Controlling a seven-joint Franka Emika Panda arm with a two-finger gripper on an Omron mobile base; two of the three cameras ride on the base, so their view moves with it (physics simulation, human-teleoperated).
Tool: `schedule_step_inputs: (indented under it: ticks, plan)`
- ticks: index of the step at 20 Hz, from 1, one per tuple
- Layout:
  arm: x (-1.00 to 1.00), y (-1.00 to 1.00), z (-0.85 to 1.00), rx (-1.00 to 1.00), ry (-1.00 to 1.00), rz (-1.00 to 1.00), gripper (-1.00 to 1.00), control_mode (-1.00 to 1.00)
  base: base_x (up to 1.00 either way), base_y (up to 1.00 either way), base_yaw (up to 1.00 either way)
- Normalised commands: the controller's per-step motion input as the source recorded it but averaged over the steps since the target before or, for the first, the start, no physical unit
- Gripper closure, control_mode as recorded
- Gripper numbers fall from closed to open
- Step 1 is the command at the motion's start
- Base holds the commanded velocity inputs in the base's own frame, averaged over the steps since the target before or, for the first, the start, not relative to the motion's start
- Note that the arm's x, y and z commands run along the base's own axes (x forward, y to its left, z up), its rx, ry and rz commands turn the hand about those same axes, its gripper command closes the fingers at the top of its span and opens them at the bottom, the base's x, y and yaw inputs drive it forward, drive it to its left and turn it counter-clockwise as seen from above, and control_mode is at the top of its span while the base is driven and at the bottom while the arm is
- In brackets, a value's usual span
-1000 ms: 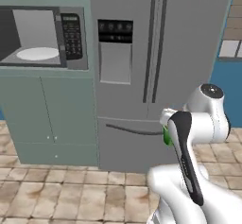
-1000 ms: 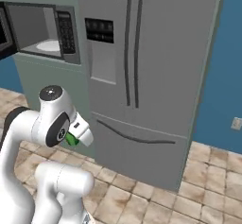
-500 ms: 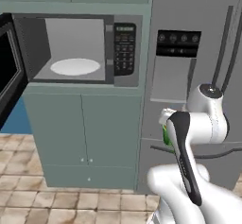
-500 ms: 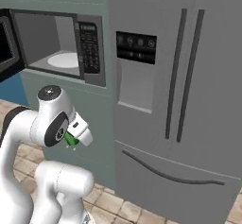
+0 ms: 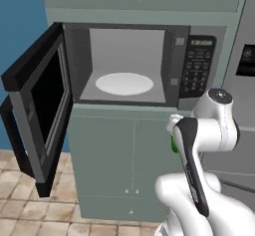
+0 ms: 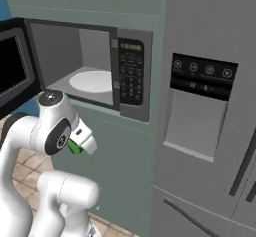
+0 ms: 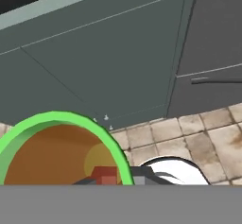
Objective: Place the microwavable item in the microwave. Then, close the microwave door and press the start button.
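Microwave cavity open; white turntable plate flat on grey floor.

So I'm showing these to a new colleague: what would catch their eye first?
Probably the microwave, its door swung wide to the left and a bare white turntable plate inside. Next, the bright green cup with brown contents, close up in the hand view, above the tiled floor.

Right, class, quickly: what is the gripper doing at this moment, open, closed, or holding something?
Gripper: shut on the green cup, carried low in front of the cabinet below the open microwave.
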Motion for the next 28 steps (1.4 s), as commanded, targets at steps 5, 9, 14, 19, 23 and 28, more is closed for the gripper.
schedule_step_inputs:
  ticks: [5,9,14,19,23,28]
  plan:
    - [0.0,0.0,0.0,0.0,0.0,0.0,1.0,1.0,0.41,0.01,0.26]
    - [0.0,0.0,0.0,0.0,0.0,0.0,1.0,1.0,0.28,0.28,0.25]
    - [0.0,0.0,0.0,0.0,0.0,0.0,1.0,1.0,0.38,0.23,0.24]
    - [0.0,0.0,0.0,0.0,0.0,0.0,1.0,1.0,0.7,0.15,0.13]
    - [0.0,0.0,0.0,0.0,0.0,0.0,1.0,1.0,0.47,0.2,0.05]
    - [0.0,0.0,0.0,0.0,0.0,0.0,1.0,1.0,0.03,0.0,0.01]
